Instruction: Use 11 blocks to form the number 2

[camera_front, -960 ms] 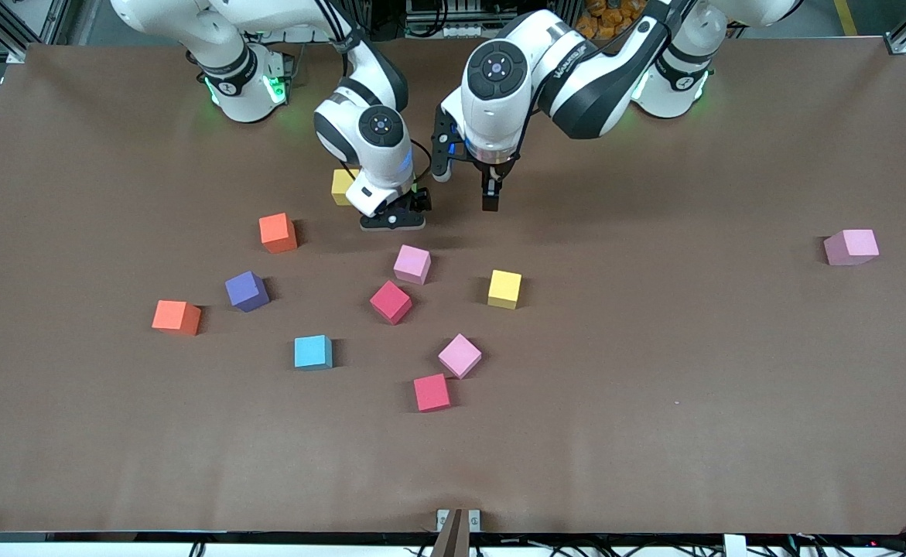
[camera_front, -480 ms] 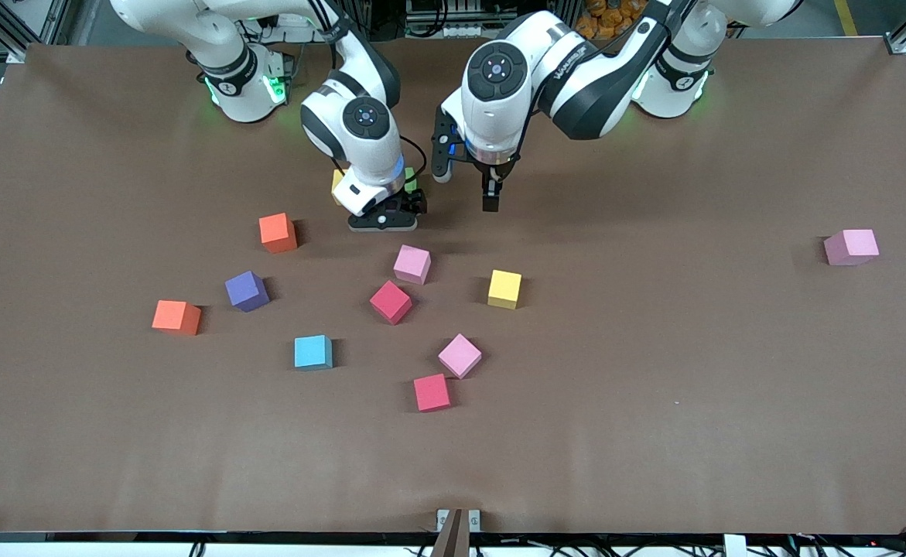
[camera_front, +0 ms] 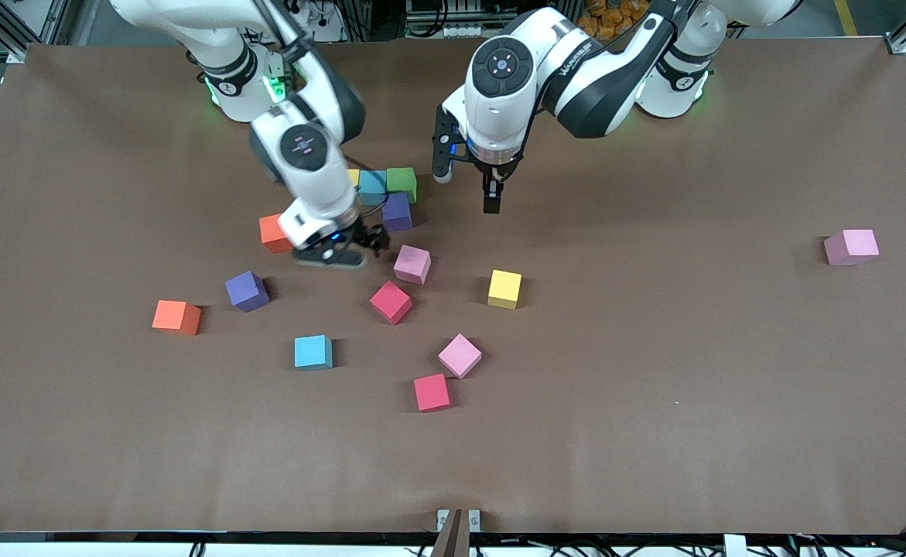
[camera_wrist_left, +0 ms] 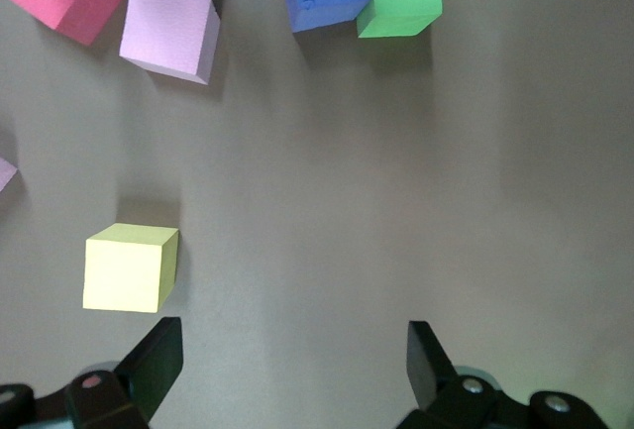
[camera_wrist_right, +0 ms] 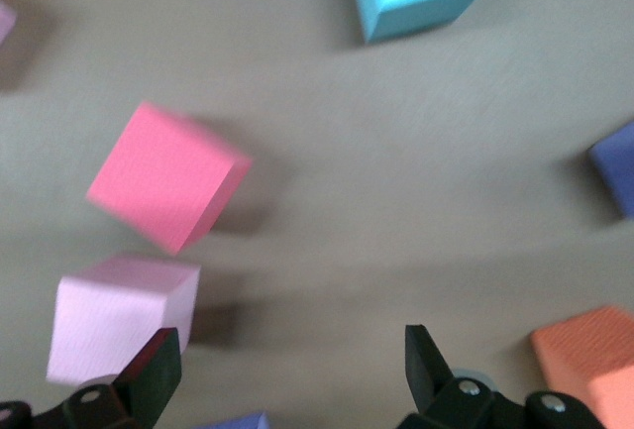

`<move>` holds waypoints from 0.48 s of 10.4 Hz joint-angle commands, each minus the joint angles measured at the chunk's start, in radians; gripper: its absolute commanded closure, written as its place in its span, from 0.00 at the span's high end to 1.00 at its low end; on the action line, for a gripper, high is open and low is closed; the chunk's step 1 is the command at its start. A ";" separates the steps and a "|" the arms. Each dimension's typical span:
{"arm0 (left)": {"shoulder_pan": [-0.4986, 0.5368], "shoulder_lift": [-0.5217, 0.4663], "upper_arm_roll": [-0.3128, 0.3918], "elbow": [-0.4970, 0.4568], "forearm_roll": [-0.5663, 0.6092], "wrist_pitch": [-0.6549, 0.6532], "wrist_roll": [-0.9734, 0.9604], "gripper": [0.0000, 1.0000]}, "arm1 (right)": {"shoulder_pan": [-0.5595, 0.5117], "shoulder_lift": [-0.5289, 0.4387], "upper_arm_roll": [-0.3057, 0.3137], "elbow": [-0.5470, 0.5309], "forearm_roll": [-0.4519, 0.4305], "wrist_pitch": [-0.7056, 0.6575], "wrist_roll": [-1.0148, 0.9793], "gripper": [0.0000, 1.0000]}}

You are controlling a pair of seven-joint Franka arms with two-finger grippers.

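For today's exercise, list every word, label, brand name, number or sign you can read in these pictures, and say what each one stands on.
Lettering on the left arm's forearm: a line of print is there, but too small and skewed to read.
Blocks: plain coloured faces, no letters or numbers.
Table: no markings.
Left and right wrist views: no text at all.
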 commanded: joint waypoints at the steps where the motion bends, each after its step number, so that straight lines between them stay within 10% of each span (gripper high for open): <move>1: 0.035 0.002 0.013 0.036 0.017 -0.011 0.007 1.00 | -0.123 0.004 0.015 0.021 -0.018 -0.019 -0.134 1.00; 5: 0.026 0.114 0.027 0.087 0.011 0.158 -0.121 1.00 | -0.277 0.017 0.011 0.010 -0.023 -0.074 -0.456 1.00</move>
